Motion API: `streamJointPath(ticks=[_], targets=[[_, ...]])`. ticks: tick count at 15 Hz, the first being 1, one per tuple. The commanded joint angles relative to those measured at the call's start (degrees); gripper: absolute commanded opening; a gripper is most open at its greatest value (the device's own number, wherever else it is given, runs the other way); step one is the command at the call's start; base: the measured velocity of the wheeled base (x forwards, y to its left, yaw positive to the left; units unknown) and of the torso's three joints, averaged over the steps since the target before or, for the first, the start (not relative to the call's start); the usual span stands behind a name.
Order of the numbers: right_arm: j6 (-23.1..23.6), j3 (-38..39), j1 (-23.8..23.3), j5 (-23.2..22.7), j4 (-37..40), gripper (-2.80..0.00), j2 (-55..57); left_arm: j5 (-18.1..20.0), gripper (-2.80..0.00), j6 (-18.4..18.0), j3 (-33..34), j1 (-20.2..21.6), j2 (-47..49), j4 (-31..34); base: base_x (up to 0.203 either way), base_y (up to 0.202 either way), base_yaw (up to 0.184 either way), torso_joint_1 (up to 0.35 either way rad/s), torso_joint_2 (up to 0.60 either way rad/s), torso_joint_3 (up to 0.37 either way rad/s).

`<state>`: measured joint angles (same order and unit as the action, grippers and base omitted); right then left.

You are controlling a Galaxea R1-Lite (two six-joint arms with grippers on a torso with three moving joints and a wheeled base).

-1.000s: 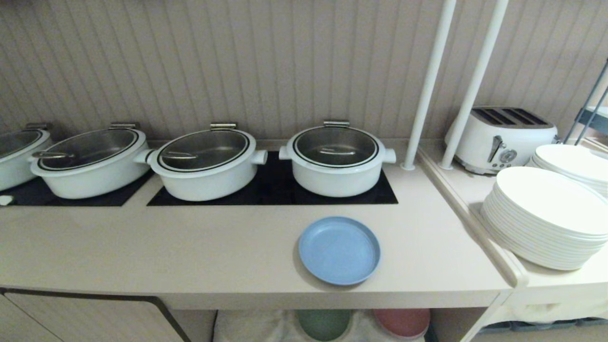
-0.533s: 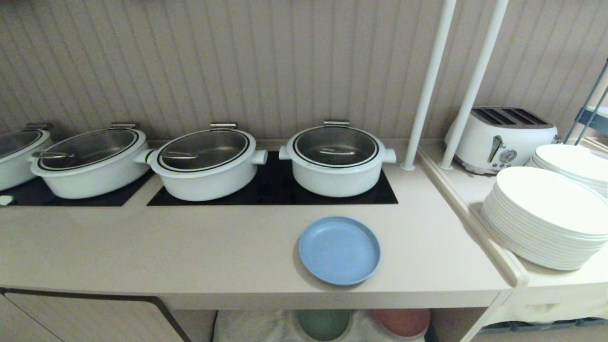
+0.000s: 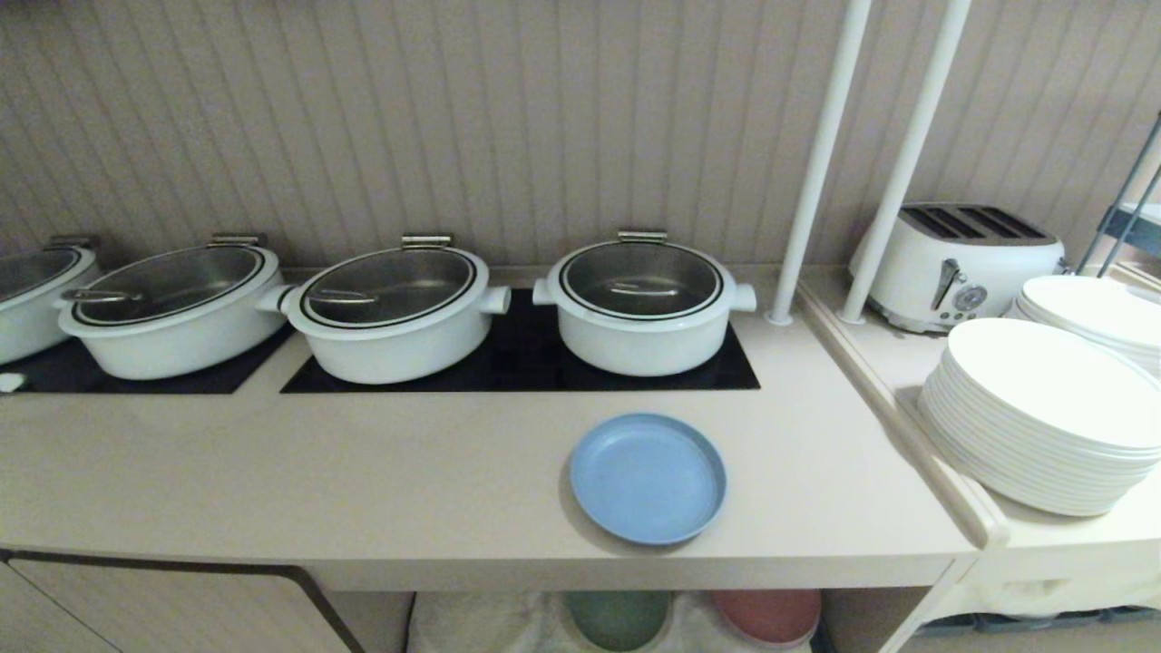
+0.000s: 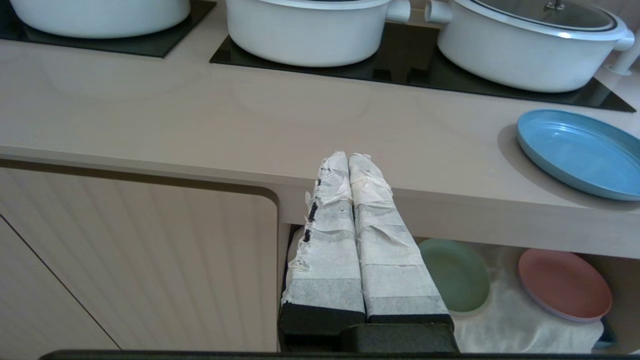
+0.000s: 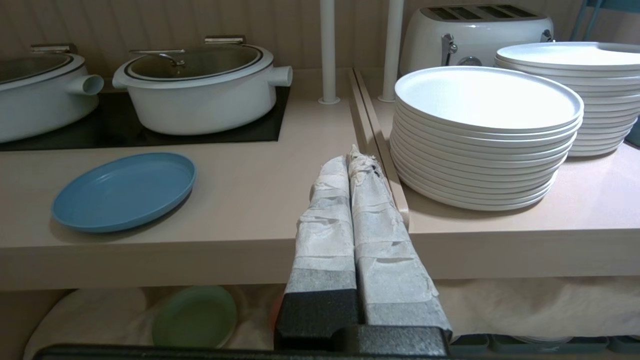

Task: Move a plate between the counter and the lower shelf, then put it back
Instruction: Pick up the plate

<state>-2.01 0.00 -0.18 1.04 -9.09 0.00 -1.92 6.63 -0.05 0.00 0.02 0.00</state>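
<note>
plate [image 3: 648, 478]: round, light blue, flat, upright | on counter [image 3: 363, 472], near front edge | lower shelf [image 4: 505, 320]: white cloth floor, seemingly rumpled

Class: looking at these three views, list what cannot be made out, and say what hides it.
- Green plate: head view, far part hidden under the counter.
- Pink plate: same.
- Leftmost pot: cut by the picture's edge.
- Pot contents: unreadable through the lids.

Ribbed beige wall panelling [image 3: 508, 118] behind; two white upright poles [image 3: 821, 163]; a ribbed beige cabinet door [image 4: 135, 260] below; a side counter [image 3: 1070, 544] adjoining on the right; light soft and even.
</note>
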Motion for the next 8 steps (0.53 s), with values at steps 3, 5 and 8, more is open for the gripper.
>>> streamJointPath(ticks=[3,5,8], targets=[[0.79,0.0,0.01,-0.16,0.04,-2.8,0.0,-0.01,-2.8,0.05,0.05,0.0,-0.02,0.0,0.0,0.0,0.0,0.0,0.0,0.0],[1.52,0.0,0.01,-0.25,-0.22,-2.8,0.0,-0.01,-2.8,0.05,-0.02,0.0,-0.02,0.0,0.0,0.0,0.0,0.0,0.0,0.0],[2.47,0.0,0.01,-1.4,-0.09,-2.8,0.0,-0.01,-2.8,0.05,0.05,0.0,-0.02,0.0,0.0,0.0,0.0,0.0,0.0,0.0]])
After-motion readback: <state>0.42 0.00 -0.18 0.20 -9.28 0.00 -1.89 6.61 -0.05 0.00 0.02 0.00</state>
